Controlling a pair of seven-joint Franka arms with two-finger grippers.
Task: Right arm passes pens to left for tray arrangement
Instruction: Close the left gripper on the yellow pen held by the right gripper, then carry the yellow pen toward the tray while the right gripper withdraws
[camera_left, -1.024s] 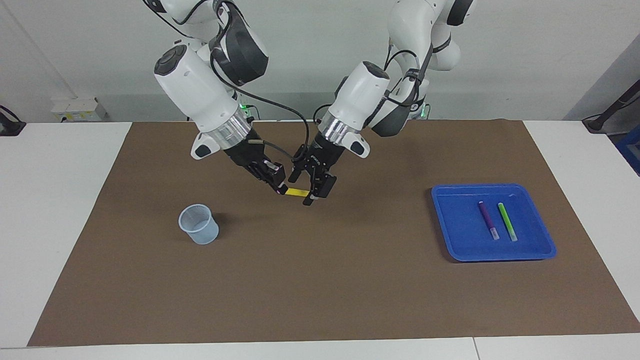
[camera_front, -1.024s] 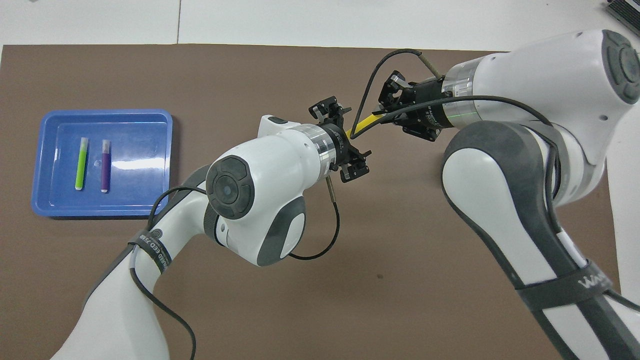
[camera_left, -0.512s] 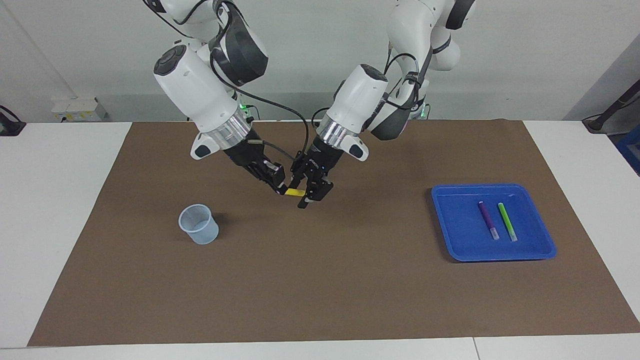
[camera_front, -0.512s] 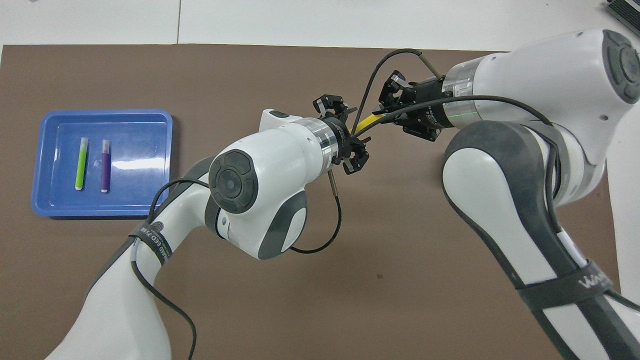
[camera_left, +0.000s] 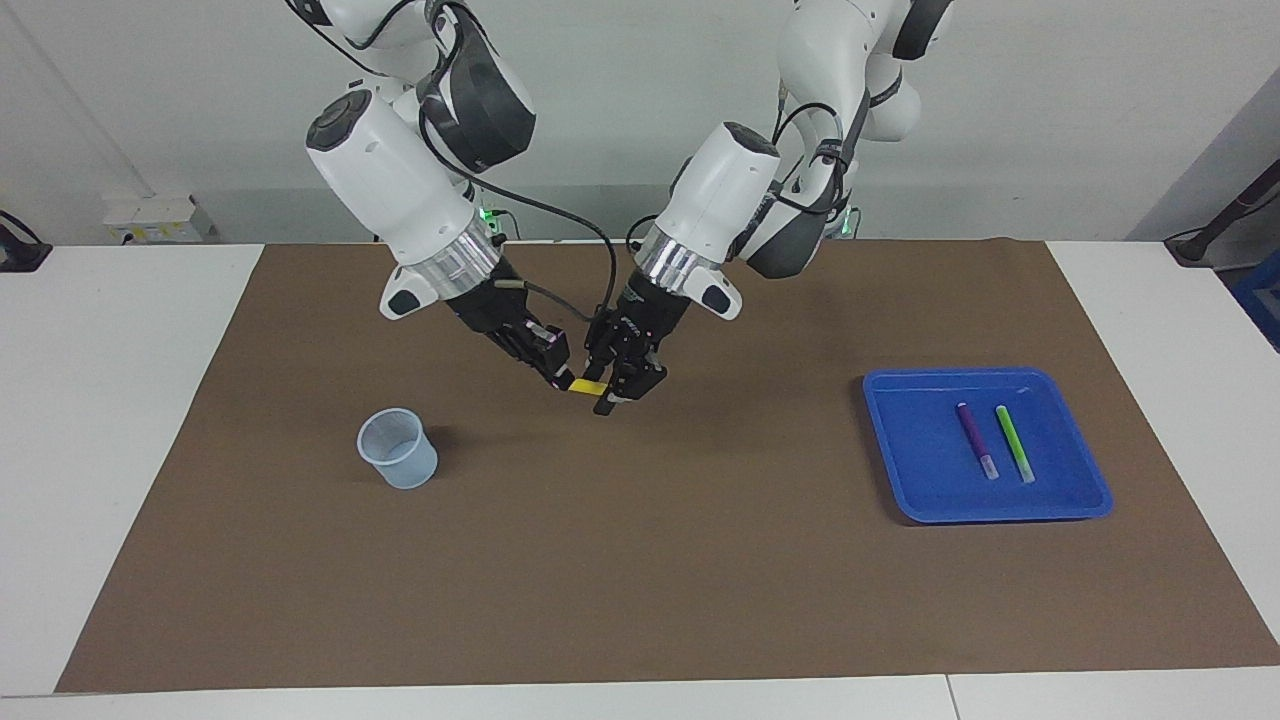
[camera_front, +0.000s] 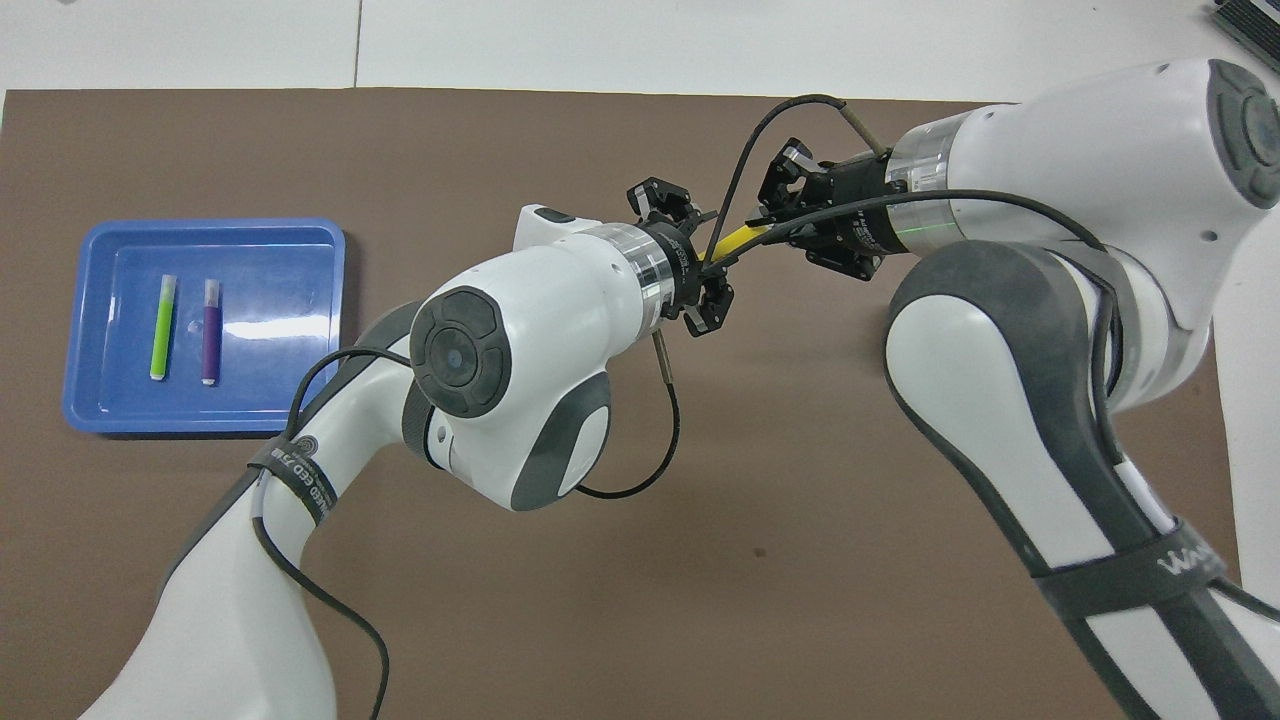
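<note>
Brown mat (camera_left: 640, 560), right gripper (camera_left: 556, 375) clamping yellow pen and left gripper (camera_left: 612, 385) closing around it, ends hidden.

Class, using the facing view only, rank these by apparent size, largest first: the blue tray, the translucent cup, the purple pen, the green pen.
1. Shallow square blue plastic tray
2. Small translucent plastic cup
3. Slim purple marker pen and slim green marker pen: they look alike, so unranked.

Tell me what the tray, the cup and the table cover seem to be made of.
Tray: probably glossy blue plastic, since its floor reflects light in the overhead view. Cup: likely thin translucent plastic, its wall letting light through. Table cover: matte brown, perhaps paper or felt; no shine.
</note>
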